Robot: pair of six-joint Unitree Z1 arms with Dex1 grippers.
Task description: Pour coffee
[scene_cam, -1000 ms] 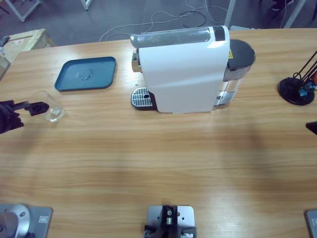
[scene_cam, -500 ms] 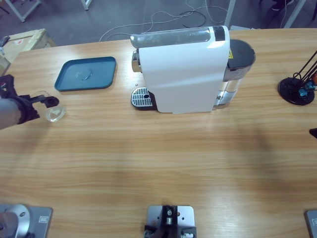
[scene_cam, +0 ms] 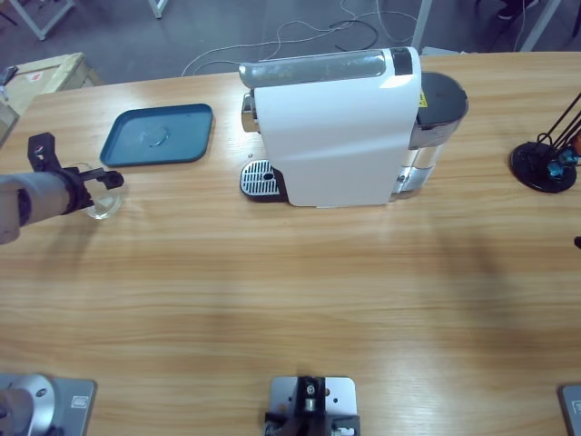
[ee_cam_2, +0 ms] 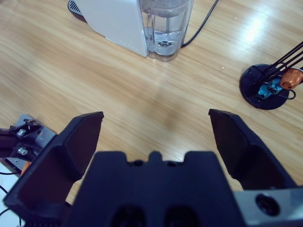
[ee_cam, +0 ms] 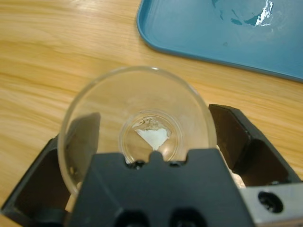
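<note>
Left gripper (ee_cam: 142, 142) set around a clear glass (ee_cam: 137, 127), one black jaw on each side of its wall, close against it or touching; cannot tell whether actually clamped. Glass upright on the wooden table (scene_cam: 290, 291), seen from above through its open mouth, with only a pale reflection at the bottom. Seen from overhead, same glass (scene_cam: 102, 202) near the table's left end, just below a blue tray (scene_cam: 159, 134) and apart from it, a few wet smears showing on the tray's surface. Left arm (scene_cam: 32, 195) reaching in from the left edge, forearm roughly level and pointing right, gripper (scene_cam: 98, 182) over the glass's rim.

Further right, a white coffee machine (scene_cam: 336, 127) standing at the far middle of the table, drip grate (scene_cam: 258, 177) at its left foot, clear water tank (scene_cam: 436, 123) at its right end.

Right gripper (ee_cam_2: 156, 127) wide open and empty, held high above bare tabletop, looking down on the machine's clear tank (ee_cam_2: 165, 28) and a black round coffee capsule holder with thin rods. Right arm barely visible overhead, at the right edge only.
</note>
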